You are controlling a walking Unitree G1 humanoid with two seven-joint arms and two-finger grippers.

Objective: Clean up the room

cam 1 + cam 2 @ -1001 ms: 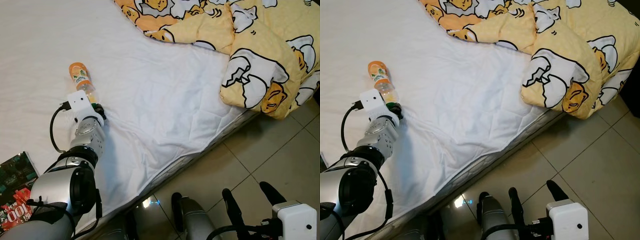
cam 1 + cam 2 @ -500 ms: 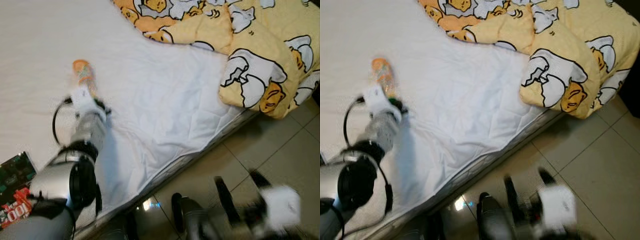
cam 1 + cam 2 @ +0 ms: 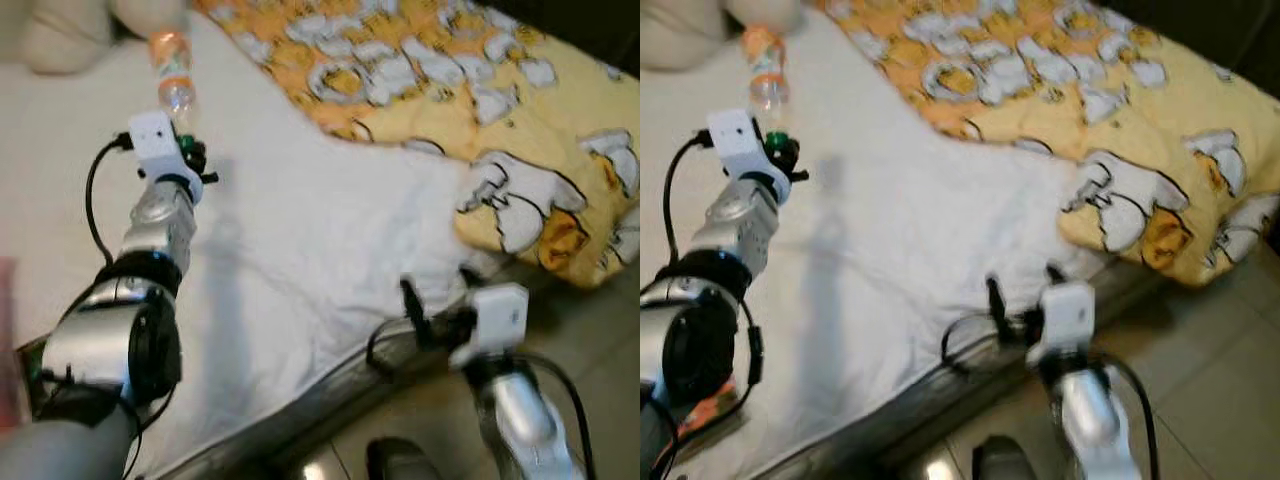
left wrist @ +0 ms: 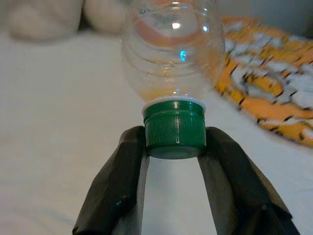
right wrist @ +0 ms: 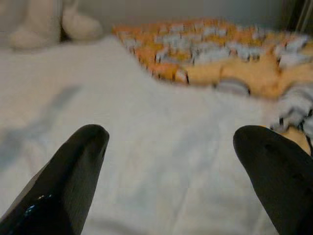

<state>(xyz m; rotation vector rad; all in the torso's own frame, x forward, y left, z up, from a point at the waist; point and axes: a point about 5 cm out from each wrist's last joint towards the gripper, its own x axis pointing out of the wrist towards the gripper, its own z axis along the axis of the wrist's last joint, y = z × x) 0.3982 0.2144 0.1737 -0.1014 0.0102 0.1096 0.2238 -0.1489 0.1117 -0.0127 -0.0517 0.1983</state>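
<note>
Left hand (image 4: 175, 147) clamped on the green cap (image 4: 174, 128) of a clear bottle (image 3: 172, 72) with an orange label, held above the white bed (image 3: 300, 240), right hand (image 5: 171, 161) with fingers wide apart over the bed's edge, yellow blanket (image 3: 480, 110) bunched beyond.

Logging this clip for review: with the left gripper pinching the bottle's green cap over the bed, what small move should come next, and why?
Probably carry the bottle clear of the bed, toward wherever trash goes. The left gripper is shut on the green cap, and the bottle looks nearly empty, so the grasp seems settled. The right gripper hangs open above the sheet, holding nothing.
</note>
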